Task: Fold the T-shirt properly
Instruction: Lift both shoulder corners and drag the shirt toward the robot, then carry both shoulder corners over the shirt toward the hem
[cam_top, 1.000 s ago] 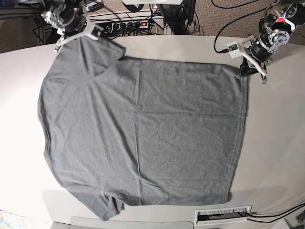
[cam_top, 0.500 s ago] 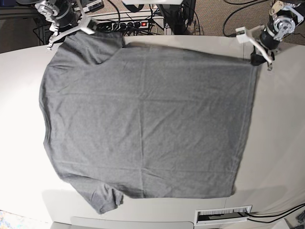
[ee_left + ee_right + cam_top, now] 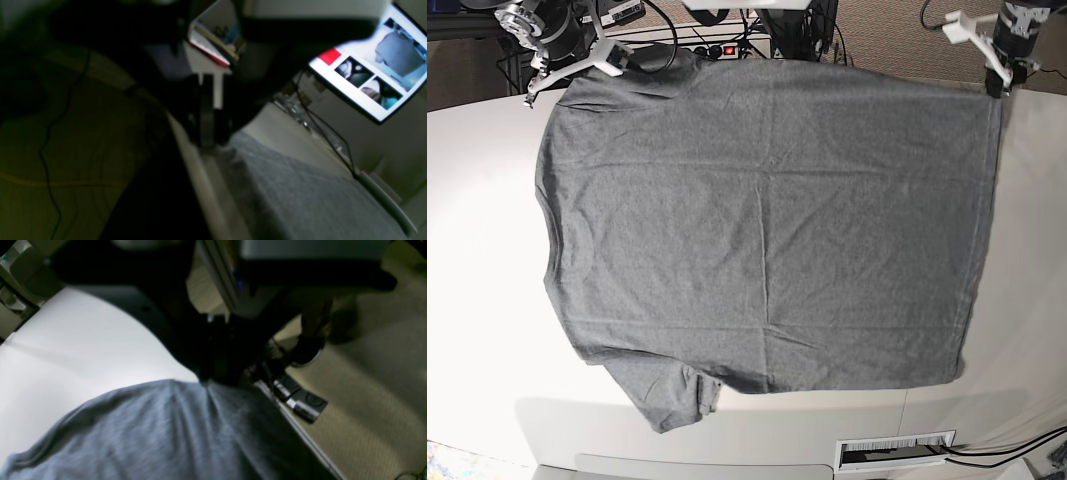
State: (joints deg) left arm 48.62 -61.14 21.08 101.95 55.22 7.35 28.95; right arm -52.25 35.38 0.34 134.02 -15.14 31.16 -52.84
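Note:
The heather-grey T-shirt (image 3: 767, 220) lies spread wide over the white table (image 3: 482, 250), its far edge pulled taut to the table's back. My left gripper (image 3: 995, 88), at the base view's top right, is shut on the shirt's far right corner; the left wrist view shows it (image 3: 207, 138) pinching the grey cloth (image 3: 300, 193) at the table edge. My right gripper (image 3: 595, 68), at the top left, is shut on the far sleeve end; in the right wrist view it (image 3: 217, 376) grips bunched cloth (image 3: 160, 436). One sleeve (image 3: 667, 400) lies at the near left.
A power strip and cables (image 3: 702, 48) lie on the floor behind the table. A slotted grommet (image 3: 895, 450) sits at the table's near edge. A lit monitor (image 3: 370, 63) stands beyond the table. Bare table shows left and right of the shirt.
My left gripper has moved toward the table's back, dragging the shirt's far edge with it. The shirt has slid back and stretched flatter; the folded-over far sleeve has opened out.

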